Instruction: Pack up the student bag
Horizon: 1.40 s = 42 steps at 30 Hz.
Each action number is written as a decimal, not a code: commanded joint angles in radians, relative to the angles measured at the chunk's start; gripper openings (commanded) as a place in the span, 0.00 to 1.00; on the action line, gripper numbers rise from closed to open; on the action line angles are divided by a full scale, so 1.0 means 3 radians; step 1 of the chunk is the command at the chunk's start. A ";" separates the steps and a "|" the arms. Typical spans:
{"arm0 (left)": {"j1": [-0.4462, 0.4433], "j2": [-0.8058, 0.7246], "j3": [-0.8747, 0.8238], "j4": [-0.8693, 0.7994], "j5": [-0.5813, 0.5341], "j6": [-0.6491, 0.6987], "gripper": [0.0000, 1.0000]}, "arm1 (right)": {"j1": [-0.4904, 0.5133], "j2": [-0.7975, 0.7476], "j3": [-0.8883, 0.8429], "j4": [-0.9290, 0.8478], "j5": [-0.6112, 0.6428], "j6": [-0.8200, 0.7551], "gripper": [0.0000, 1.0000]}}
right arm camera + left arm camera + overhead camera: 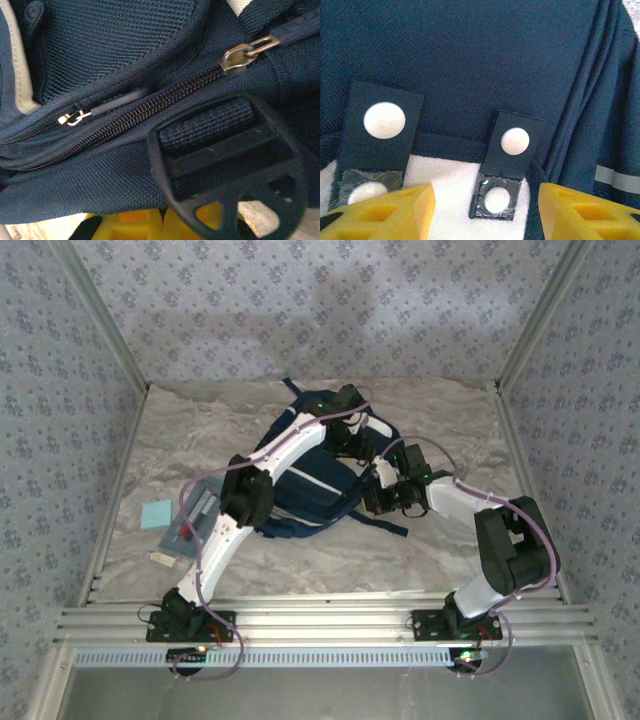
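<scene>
Sprawling across the middle of the marble-patterned table (200,430), the student bag (305,495) lies flat in the top view. The left arm (285,450) rises from its base at 7 o'clock and reaches over the bag, so the left jaws hang at the bag's 12 o'clock end. The right arm (465,498) bends in from 5 o'clock and sets the right jaws against the bag's 3 o'clock side. At 9 o'clock, apart from the bag, lie a clear pouch (195,515), a pale blue note (157,513) and a small white block (162,557).

From the left wrist, navy bag cloth runs from 9 to 3 o'clock. Two dark tabs (514,142) with white studs (515,140) hang over a white panel (450,175), and a grey stripe (615,177) shows at 4 o'clock. The left jaws stand open, their yellow fingers (385,215) at 7 and 5 o'clock, holding nothing.

From the right wrist, a zip (150,112) crosses the bag diagonally, with its metal slider (240,52) at 1 o'clock and a smaller puller (75,118) at 9 o'clock. Mesh (120,35) lies at 12 o'clock and a black buckle (225,160) at 4 o'clock. The right jaws are closed, their yellow fingers (130,227) together at 6 o'clock under the bag's edge. Whether they pinch cloth cannot be told.
</scene>
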 commanded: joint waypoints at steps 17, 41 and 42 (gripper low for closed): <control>0.0071 0.0503 0.0129 0.0093 -0.0287 -0.0431 0.57 | 0.1243 -0.0078 0.0174 -0.0298 0.0101 0.0460 0.00; 0.0477 0.0145 0.0528 0.0072 -0.0072 -0.0268 0.62 | 0.1533 0.0036 0.0372 -0.0263 0.0291 0.0625 0.50; 0.0497 0.0110 0.0553 0.0046 -0.0061 -0.0250 0.62 | 0.1485 -0.0040 0.0346 -0.0291 0.0295 0.0637 0.53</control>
